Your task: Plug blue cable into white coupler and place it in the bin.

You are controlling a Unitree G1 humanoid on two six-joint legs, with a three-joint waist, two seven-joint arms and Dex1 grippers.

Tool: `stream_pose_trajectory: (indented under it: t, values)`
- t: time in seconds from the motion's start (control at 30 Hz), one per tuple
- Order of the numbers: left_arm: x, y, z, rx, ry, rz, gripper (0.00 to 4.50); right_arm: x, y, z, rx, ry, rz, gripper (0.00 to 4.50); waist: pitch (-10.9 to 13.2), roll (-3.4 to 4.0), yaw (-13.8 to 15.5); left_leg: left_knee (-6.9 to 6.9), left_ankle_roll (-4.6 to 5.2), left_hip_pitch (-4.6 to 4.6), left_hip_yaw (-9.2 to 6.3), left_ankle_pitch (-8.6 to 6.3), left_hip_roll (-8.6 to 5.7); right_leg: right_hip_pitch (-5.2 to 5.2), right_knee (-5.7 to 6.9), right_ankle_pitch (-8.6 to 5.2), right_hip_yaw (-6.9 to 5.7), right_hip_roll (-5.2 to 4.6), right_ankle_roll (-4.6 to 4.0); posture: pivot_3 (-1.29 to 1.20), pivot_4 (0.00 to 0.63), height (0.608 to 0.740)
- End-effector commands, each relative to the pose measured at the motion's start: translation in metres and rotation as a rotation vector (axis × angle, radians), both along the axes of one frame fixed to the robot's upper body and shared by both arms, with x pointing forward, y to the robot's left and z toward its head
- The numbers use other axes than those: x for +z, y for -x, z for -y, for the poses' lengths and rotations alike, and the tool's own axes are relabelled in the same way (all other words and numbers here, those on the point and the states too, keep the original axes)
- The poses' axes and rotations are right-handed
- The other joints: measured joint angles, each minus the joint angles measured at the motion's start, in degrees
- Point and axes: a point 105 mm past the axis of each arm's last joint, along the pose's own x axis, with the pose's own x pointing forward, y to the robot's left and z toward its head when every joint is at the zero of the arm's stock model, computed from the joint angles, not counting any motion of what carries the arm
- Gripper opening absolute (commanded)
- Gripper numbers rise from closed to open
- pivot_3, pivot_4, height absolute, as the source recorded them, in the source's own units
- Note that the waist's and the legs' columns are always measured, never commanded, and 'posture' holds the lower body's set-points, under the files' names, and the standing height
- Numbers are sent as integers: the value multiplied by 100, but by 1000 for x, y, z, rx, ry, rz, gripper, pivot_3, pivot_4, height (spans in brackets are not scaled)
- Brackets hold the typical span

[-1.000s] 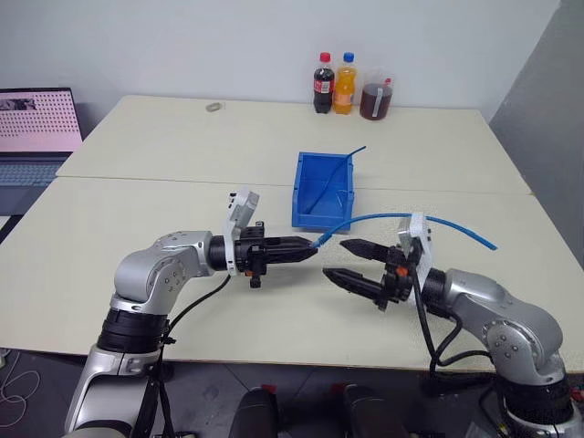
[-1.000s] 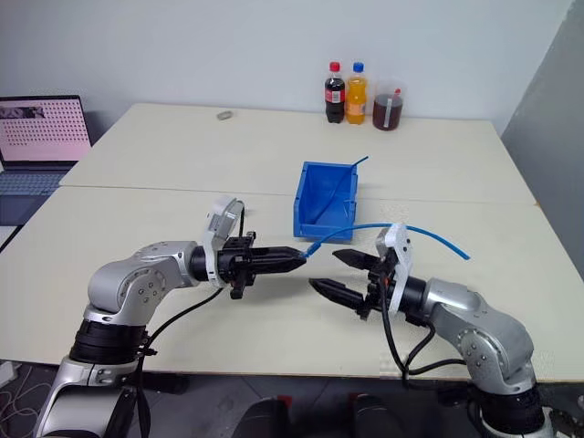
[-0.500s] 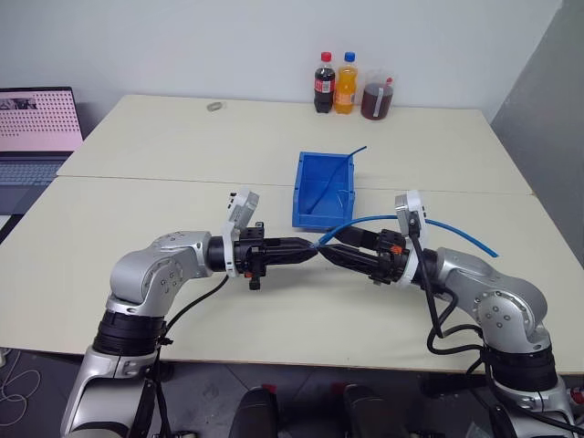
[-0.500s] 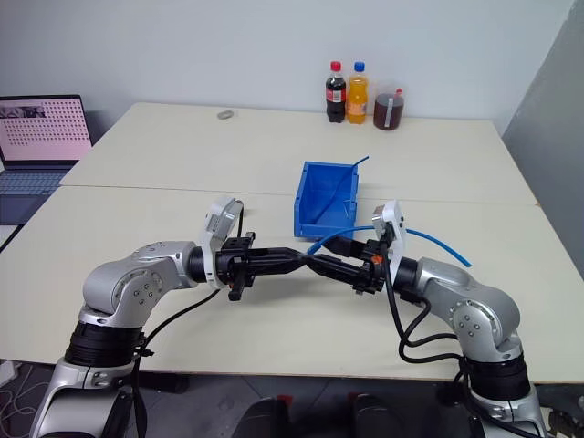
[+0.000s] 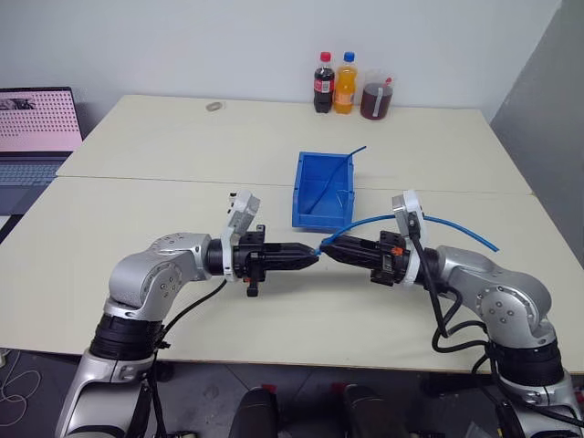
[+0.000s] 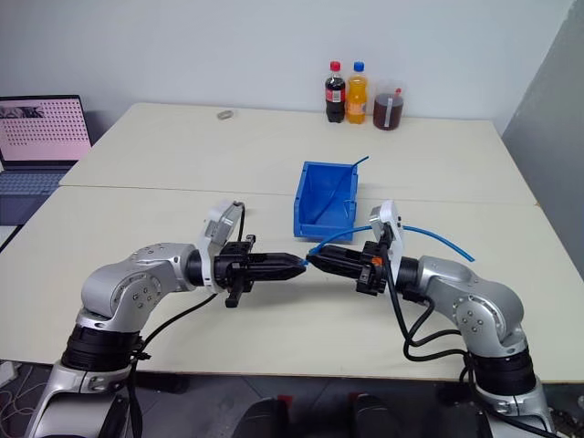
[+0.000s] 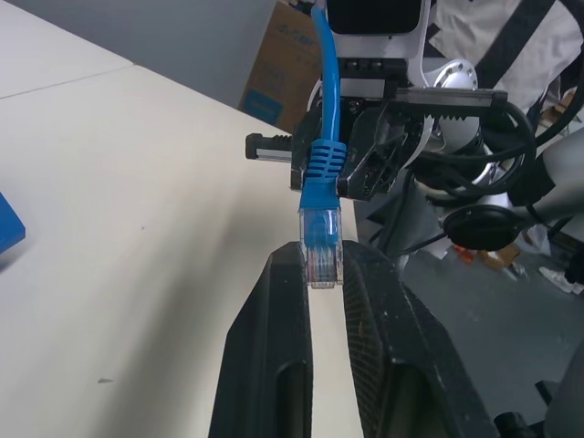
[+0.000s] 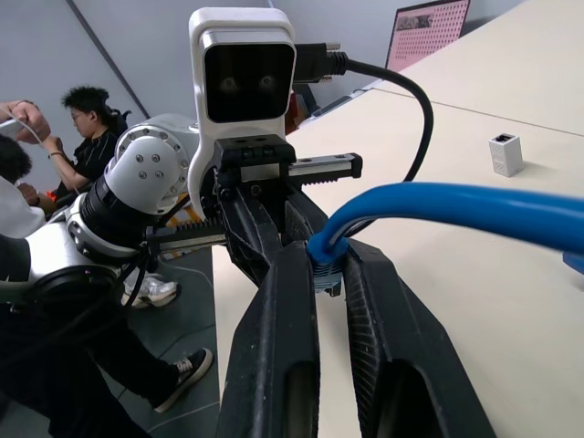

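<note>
Both our left claw (image 5: 313, 256) and right claw (image 5: 329, 251) pinch the thin sky-blue cable (image 7: 321, 242) by its plug, so next we must fetch the tiny white plastic coupler (image 8: 505, 153).

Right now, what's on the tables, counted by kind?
Blue cables: 2, one held, one in the bin
Blue bin: 1
White coupler: 1
Drink bottles: 2
Jar of dark liquid: 1
Laptop: 1
Small grey object: 1
Total: 9
</note>
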Motion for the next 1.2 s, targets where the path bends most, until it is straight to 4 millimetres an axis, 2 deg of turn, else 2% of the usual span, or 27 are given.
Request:
stream_pose_trajectory:
  t: [0.03,0.13,0.2,0.5,0.8,0.93,1.2]
  values:
    - [5,-10,-1,66,-16,135,218,5,19,-11,138,-5,6,129,0,0,2,0,0,0,0,0,0,0,0,0,0,0,0,0,150,740]
    - [-1,-12,-2,75,-48,176,218,4,19,-12,142,5,12,127,0,0,-3,0,0,0,1,0,0,0,-1,0,2,0,0,0,150,740]
    - [-5,-13,-4,95,-69,191,921,3,16,-13,131,26,37,126,0,0,-5,-1,0,0,1,0,0,-1,-1,0,2,0,0,0,150,740]
    - [-14,-12,-24,259,-98,229,2743,-5,3,-9,61,79,117,110,0,0,0,-2,0,-3,3,0,1,-4,-3,0,2,-1,0,0,150,740]
    - [-23,-17,-68,681,-156,302,4498,-11,-15,8,-62,108,154,108,1,-1,-1,-3,0,-2,3,0,5,-5,-3,0,3,-3,0,0,150,740]
    - [-27,-36,-100,974,-223,363,4500,-12,-17,12,-95,114,159,108,1,-2,10,-2,0,-2,6,0,2,-3,-4,0,3,-8,1,0,150,740]
    - [-36,-78,-126,1242,-296,296,4500,-12,-19,12,-120,117,170,108,1,-2,17,-2,0,-2,6,0,-1,-2,-4,2,3,-7,3,0,150,740]
